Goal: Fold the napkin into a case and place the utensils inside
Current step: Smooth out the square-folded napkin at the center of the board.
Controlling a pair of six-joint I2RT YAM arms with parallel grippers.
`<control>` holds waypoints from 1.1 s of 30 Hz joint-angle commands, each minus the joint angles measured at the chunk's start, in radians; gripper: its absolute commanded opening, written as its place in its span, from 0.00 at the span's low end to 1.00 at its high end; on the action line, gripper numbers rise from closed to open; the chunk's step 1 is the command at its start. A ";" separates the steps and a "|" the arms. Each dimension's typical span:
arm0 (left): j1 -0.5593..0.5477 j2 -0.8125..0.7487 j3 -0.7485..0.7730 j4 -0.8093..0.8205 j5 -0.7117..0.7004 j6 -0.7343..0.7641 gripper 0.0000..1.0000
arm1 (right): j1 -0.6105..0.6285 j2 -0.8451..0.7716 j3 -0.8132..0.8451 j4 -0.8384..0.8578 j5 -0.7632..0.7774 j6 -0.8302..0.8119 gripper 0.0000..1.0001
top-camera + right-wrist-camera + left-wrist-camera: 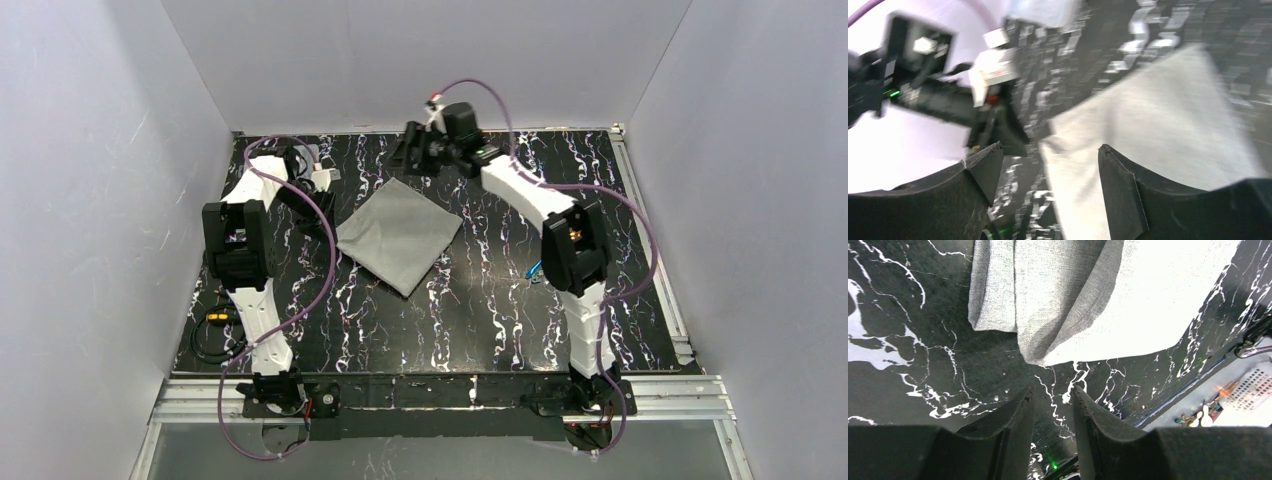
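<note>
Left gripper (1053, 390) hovered with jaws partly apart and empty just short of the layered napkin (398, 235) mid-frame on the bench (470, 320), right gripper (1049, 147) gaped empty by its upper corner, so folding seemed unfinished, a blue utensil (534, 268) lying outside at centre right.

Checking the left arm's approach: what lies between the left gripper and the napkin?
Only bare table. In the left wrist view, nothing sits between the left gripper and the near corner of the napkin.
</note>
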 commanded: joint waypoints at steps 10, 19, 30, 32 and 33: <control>-0.024 0.007 -0.016 0.049 0.037 -0.081 0.28 | -0.143 -0.071 -0.364 -0.150 0.219 -0.220 0.52; -0.061 -0.001 -0.051 0.097 -0.047 -0.070 0.10 | -0.201 -0.094 -0.458 -0.101 0.214 -0.189 0.34; -0.082 -0.042 -0.023 0.121 -0.080 -0.069 0.01 | -0.224 -0.146 -0.575 0.021 0.138 -0.112 0.31; -0.085 -0.054 -0.015 0.102 -0.064 -0.064 0.03 | -0.222 -0.162 -0.574 0.051 0.112 -0.095 0.37; -0.091 -0.058 -0.014 0.093 -0.060 -0.060 0.07 | -0.222 -0.172 -0.559 0.058 0.106 -0.091 0.38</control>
